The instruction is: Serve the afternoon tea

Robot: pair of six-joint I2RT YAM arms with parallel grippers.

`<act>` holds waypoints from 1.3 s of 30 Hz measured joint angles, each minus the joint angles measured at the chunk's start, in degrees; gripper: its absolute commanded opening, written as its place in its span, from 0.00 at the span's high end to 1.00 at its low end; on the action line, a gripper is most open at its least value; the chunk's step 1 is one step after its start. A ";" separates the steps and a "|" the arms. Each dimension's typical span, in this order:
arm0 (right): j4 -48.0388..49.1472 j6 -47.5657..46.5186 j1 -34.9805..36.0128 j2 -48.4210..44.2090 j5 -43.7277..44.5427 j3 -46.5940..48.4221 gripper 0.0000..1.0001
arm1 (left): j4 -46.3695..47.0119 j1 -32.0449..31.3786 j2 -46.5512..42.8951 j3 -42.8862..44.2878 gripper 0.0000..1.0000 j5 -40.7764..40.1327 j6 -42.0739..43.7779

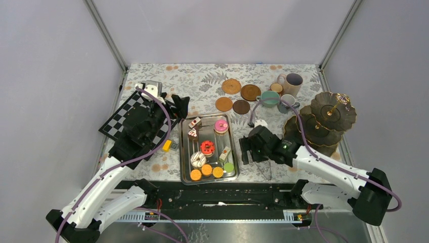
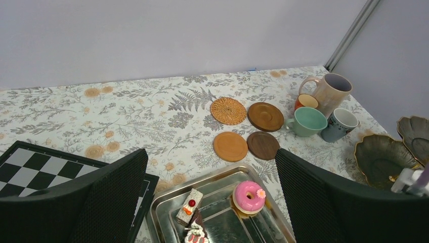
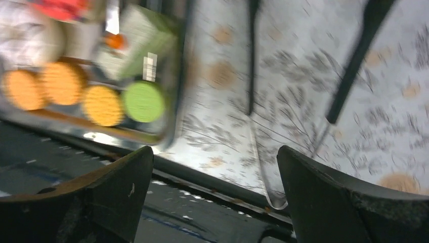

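Note:
A steel tray point(image 1: 183, 152) holds the pastries: a pink donut point(image 1: 221, 126), cake slices point(image 1: 195, 122), a red donut point(image 1: 207, 147), a white donut point(image 1: 198, 160), orange biscuits point(image 1: 207, 170) and a green biscuit point(image 1: 229, 167). Several brown coasters point(image 1: 231, 86) lie behind the tray. The beige mug point(image 1: 292, 83), small orange mug point(image 1: 276, 88), teal mug point(image 1: 269, 98) and grey mug point(image 1: 288, 103) stand beside the dark three-tier stand point(image 1: 324, 119). My left gripper point(image 1: 179, 106) is open and empty above the tray's far left corner, with the pink donut point(image 2: 248, 196) between its fingers in view. My right gripper point(image 1: 248, 150) is open and empty, right of the tray.
A black-and-white chessboard point(image 1: 129, 119) lies left of the tray, partly under my left arm. A small yellow block point(image 1: 167, 146) sits between them. The blurred right wrist view shows the biscuits point(image 3: 63, 83) and the table's front edge point(image 3: 227, 182) below the gripper.

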 measured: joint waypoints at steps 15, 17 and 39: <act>2.14 11.87 0.00 -2.27 14.49 -11.08 0.02 | 0.20 0.00 0.02 -0.50 0.01 0.70 -0.02; 2.58 12.90 0.00 -1.29 14.58 -11.21 0.02 | 0.24 0.00 0.02 -0.76 0.01 0.76 -0.04; 6.99 17.20 0.37 12.85 18.58 -12.96 0.01 | 0.44 0.00 0.15 -0.83 0.01 2.49 -0.26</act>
